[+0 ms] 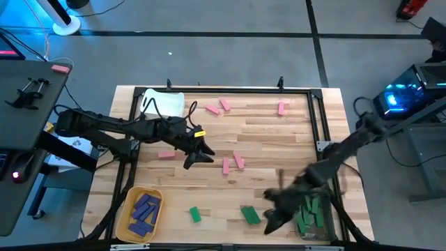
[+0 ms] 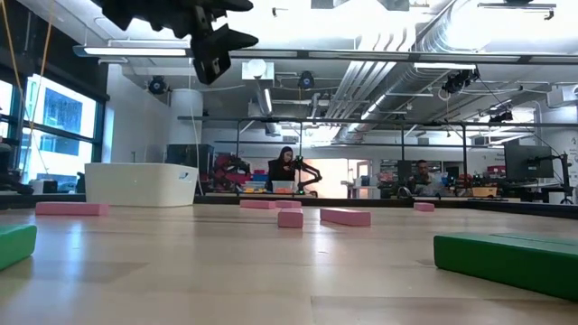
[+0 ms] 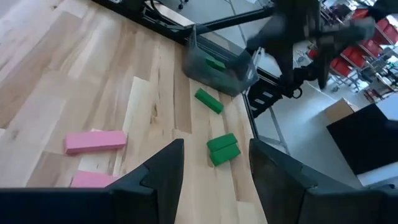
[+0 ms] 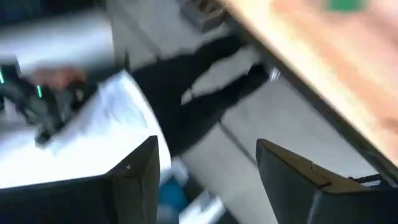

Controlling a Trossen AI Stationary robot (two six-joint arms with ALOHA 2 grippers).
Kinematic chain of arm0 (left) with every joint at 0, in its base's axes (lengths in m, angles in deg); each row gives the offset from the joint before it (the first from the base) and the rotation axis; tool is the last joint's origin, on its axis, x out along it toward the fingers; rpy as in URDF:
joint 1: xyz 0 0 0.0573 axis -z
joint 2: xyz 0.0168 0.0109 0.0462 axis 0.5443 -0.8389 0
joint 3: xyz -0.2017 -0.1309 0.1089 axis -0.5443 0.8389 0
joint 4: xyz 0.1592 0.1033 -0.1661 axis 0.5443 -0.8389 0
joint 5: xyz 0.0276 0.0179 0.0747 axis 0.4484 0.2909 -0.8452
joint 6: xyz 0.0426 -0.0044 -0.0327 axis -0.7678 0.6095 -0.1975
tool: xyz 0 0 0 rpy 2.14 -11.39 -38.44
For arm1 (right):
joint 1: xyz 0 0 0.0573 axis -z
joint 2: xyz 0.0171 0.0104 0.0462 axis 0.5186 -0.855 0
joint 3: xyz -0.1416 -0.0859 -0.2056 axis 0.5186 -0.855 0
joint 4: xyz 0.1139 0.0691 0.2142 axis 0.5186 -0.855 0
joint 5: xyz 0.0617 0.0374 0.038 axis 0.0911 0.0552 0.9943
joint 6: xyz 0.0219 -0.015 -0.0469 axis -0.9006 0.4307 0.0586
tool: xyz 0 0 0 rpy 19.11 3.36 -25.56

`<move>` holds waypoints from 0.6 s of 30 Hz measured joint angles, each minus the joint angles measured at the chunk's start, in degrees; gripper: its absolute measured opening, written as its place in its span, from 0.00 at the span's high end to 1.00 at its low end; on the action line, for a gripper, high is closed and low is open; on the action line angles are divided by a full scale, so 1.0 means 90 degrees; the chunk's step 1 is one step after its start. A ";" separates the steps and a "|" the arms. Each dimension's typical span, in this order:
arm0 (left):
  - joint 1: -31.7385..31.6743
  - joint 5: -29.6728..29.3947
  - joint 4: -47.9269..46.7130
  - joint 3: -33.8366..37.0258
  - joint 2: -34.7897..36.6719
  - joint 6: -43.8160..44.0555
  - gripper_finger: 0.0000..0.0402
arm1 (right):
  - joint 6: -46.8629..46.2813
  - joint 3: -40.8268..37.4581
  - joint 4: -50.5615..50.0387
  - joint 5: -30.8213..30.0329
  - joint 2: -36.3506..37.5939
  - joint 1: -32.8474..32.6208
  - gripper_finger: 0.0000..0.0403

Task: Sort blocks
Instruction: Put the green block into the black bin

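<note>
Pink blocks [image 1: 226,165] lie flat and scattered over the wooden table, and three green blocks [image 1: 195,215] [image 1: 250,214] rest near its front edge. My left gripper [image 1: 198,156] hovers open above the table's middle, with nothing between its fingers [image 3: 163,163]; past them the left wrist view shows green blocks [image 3: 224,149] and two pink blocks [image 3: 96,141]. My right gripper [image 1: 273,217] is open and blurred at the near right, beside the clear bin [image 1: 315,213] that holds green blocks. It holds nothing [image 4: 208,149].
A yellow bin [image 1: 129,202] with purple blocks stands at the near left, and a white bin [image 1: 164,104] at the far left. A dark frame runs along the table's far and right edges [image 1: 317,118]. Bare wood lies open between the scattered blocks.
</note>
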 joint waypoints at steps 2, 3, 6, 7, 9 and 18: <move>0.0044 -0.0001 -0.0002 0.0000 0.0000 -0.0002 0.58 | 0.0310 0.0001 0.0444 0.0776 -0.0463 0.0254 0.50; 0.0057 -0.0002 -0.0002 0.0000 0.0000 -0.0009 0.58 | 0.0293 0.0000 0.0460 0.1011 -0.0653 0.0348 0.50; 0.0077 -0.0001 -0.0005 0.0000 0.0000 -0.0016 0.58 | -0.0158 0.0000 -0.0086 0.1170 -0.1058 0.0539 0.50; 0.0077 0.0000 -0.0009 0.0000 0.0000 -0.0010 0.58 | -0.0315 -0.0002 -0.0329 0.1150 -0.1148 0.0570 0.50; 0.0077 -0.0002 -0.0015 0.0000 0.0000 -0.0005 0.58 | -0.0581 -0.0002 -0.0869 0.1050 -0.1247 0.0581 0.50; 0.0077 -0.0002 -0.0106 0.0000 0.0000 -0.0272 0.58 | -0.1814 -0.0007 -0.2530 0.0137 -0.1257 0.0367 0.50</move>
